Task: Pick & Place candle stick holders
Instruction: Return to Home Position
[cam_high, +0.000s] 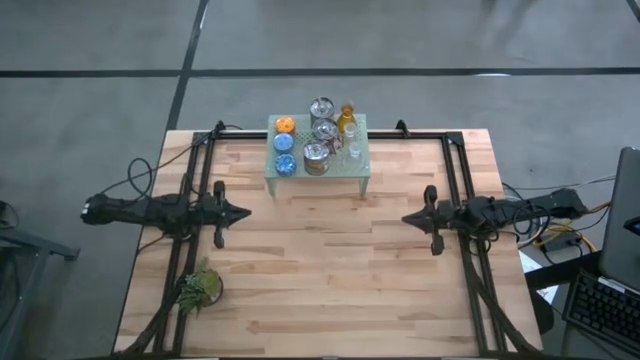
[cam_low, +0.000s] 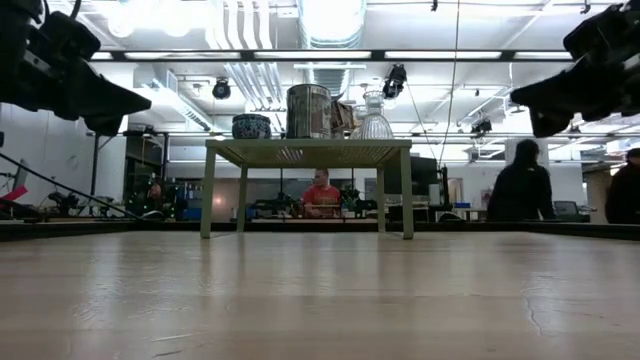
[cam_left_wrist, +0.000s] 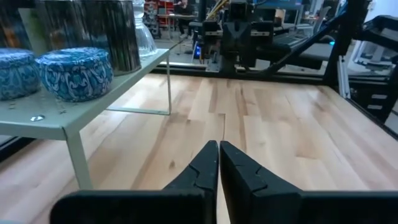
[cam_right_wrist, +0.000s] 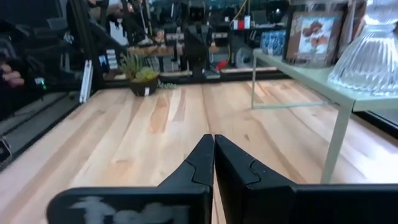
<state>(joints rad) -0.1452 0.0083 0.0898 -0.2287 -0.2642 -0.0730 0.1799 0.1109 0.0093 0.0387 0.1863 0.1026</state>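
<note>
We count nine candle stick holders (cam_high: 316, 156) upright on the mesh stand (cam_high: 340, 171): three silvery, two blue, one orange, one amber, two clear. Left gripper (cam_high: 246, 213) and right gripper (cam_high: 405, 217) both have fingers pressed together.

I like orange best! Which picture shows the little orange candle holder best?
The high view: the orange holder sits in plain sight on the green stand, next to a blue holder. The low view and both wrist views do not show it.
</note>
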